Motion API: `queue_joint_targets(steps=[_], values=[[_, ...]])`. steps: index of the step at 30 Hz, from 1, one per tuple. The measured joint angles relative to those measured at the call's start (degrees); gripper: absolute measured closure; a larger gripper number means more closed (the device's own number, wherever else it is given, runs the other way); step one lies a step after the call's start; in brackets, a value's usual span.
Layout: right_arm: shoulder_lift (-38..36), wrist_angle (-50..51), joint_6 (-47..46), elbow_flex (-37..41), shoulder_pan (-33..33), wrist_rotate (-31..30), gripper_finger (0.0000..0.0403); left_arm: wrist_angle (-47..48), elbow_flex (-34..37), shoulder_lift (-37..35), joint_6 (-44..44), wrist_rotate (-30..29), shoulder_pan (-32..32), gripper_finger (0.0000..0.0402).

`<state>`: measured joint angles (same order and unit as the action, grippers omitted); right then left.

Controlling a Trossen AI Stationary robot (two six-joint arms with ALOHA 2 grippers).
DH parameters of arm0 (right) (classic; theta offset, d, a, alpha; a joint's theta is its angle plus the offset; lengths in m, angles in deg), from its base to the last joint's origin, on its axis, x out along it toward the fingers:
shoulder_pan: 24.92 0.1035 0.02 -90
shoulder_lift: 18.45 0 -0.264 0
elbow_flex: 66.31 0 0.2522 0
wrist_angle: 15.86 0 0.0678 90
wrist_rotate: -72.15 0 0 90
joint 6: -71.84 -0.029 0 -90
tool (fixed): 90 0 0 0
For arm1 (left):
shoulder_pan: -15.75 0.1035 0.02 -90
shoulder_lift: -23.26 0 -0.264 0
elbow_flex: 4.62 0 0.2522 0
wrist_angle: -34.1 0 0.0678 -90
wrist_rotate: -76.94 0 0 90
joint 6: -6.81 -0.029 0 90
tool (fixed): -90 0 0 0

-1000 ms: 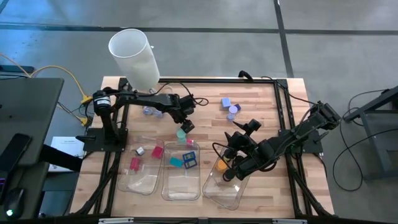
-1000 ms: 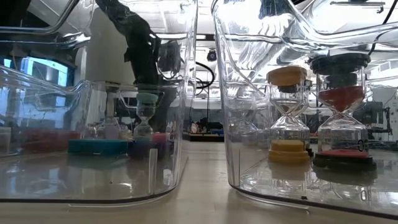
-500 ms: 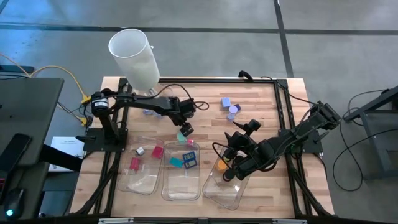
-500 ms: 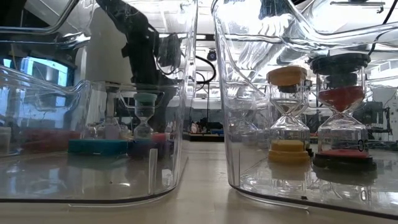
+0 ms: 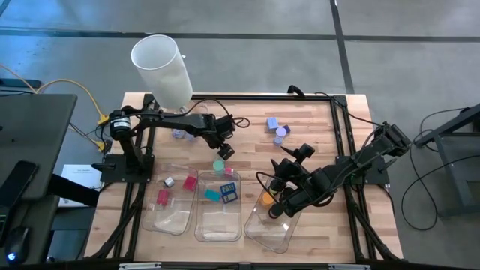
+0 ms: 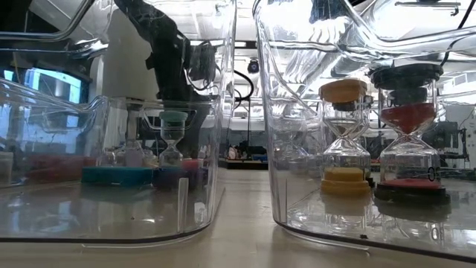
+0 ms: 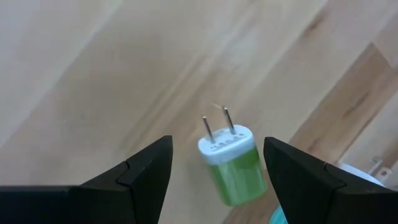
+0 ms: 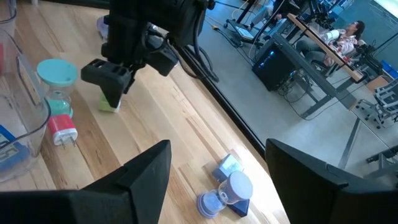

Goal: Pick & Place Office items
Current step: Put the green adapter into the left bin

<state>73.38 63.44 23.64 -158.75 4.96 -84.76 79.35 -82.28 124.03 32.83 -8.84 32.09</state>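
Both jaws stand parted and hold nothing; the left gripper (image 7: 214, 180) hangs over a green plug (image 7: 231, 163) lying on the wooden table (image 5: 315, 124), at about twelve o'clock from the middle tray (image 5: 219, 225), having drawn back slightly toward twelve o'clock since half a second ago; the right gripper (image 5: 279, 202) is unmoved over the right tray (image 5: 271, 231).

green plug adapter (image 7: 232, 165), prongs up, on wood
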Motion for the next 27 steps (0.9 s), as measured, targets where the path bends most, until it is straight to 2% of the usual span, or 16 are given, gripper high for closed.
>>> queue_joint_targets(steps=[12, 27], values=[[0.0, 0.0, 0.0, 0.0, 0.0, 0.0, 0.0152, 0.8, -0.1, 0.3, 1.7, -6.7, -2.1, 0.0157], [0.0, -0.1, -0.2, 0.0, 0.0, 0.3, 0.0152, 0.9, -0.2, 3.1, 1.9, -6.9, -1.3, 0.0157]])
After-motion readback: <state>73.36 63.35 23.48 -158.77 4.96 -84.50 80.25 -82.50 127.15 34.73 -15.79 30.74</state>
